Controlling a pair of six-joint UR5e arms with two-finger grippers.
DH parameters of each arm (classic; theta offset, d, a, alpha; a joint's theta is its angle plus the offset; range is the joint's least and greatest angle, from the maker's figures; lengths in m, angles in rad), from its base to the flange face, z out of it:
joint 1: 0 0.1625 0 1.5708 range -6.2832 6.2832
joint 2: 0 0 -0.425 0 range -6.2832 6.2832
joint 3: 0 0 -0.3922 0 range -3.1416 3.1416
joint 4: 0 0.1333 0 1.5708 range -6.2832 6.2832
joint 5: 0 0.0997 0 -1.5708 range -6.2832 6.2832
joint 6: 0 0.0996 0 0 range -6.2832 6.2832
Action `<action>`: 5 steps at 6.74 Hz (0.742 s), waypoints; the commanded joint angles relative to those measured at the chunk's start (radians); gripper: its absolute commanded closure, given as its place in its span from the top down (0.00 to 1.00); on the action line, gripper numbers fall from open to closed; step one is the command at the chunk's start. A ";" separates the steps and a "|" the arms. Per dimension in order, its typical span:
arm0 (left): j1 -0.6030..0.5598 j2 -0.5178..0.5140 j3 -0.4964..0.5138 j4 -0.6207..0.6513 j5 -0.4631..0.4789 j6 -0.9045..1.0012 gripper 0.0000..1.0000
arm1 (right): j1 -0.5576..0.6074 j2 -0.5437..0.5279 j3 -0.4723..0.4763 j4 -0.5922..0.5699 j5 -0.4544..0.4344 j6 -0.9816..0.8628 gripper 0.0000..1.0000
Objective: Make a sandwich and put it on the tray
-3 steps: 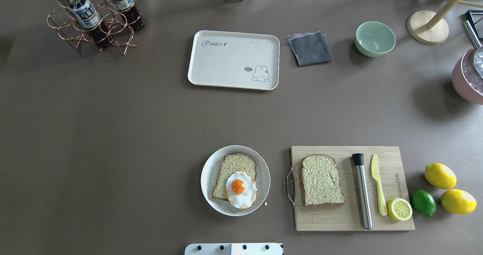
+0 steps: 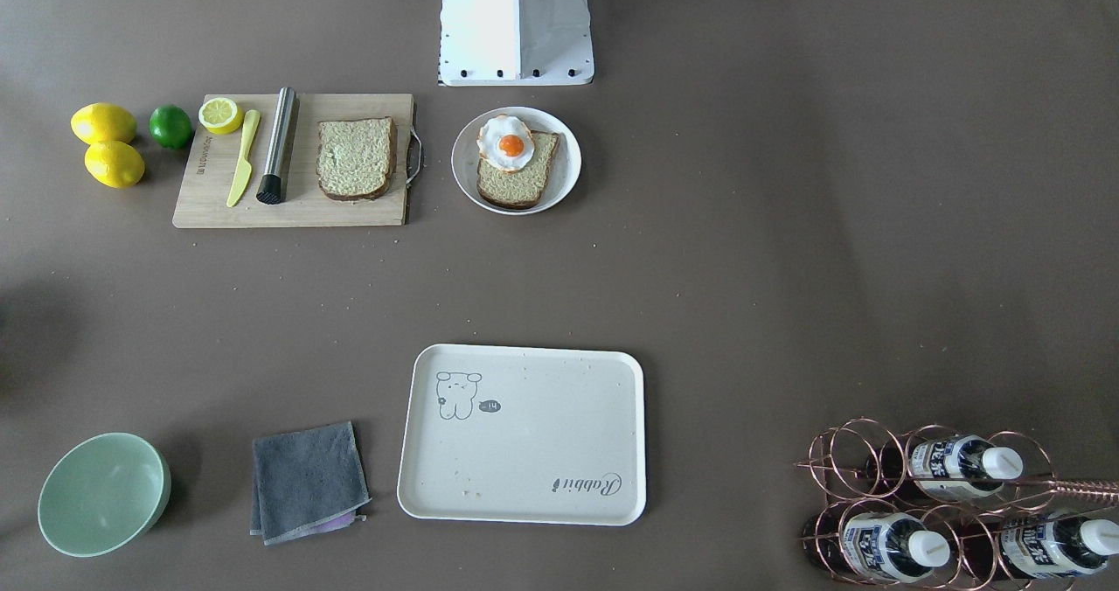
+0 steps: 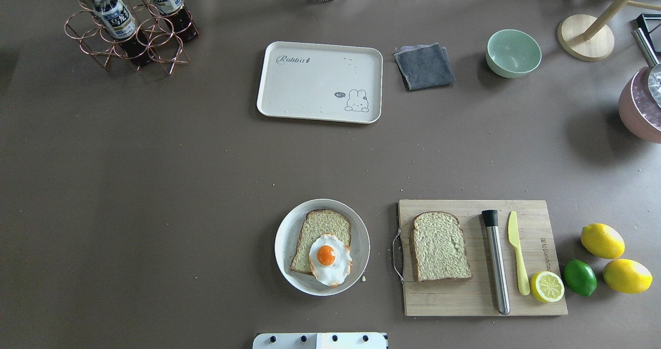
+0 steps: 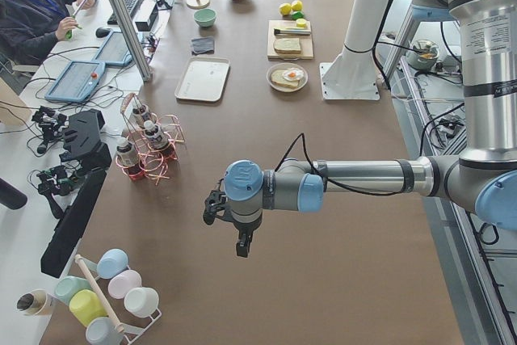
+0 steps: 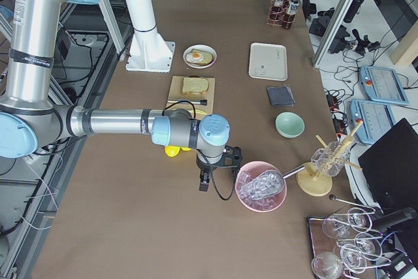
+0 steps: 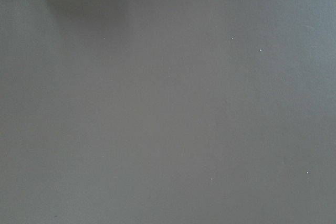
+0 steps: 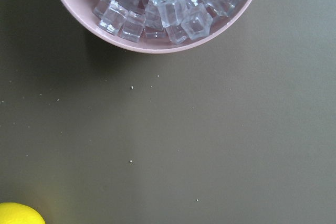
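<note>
Sandwich [image 3: 321,230] unchanged, open-faced on its plate [image 3: 284,240]; brown bench [image 3: 155,184] crumb-dusted; left gripper [image 4: 241,246], right gripper [image 5: 204,183] seen sidelong, opening: cannot tell

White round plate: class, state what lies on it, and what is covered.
One bread slice lies on the plate, a fried egg atop it. The egg hides one corner of the slice.

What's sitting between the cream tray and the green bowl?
A folded grey cloth lies between the tray and the green bowl, touching neither, as the overhead view shows.
</note>
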 commanded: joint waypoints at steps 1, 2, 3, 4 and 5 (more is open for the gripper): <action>0.000 0.000 0.006 -0.002 0.000 0.000 0.98 | 0.000 0.000 0.000 0.000 0.000 0.000 1.00; 0.000 0.000 0.009 -0.002 -0.002 0.000 0.98 | 0.000 0.000 0.000 0.000 0.000 0.000 1.00; 0.000 0.000 0.009 -0.003 -0.002 0.000 0.98 | 0.000 0.000 0.000 0.000 0.000 0.000 1.00; 0.000 0.000 0.009 -0.002 -0.002 0.000 0.98 | 0.000 0.000 0.000 0.000 0.003 0.000 1.00; 0.000 0.000 0.011 -0.002 -0.008 0.000 0.98 | 0.000 0.000 0.000 0.000 0.009 0.000 1.00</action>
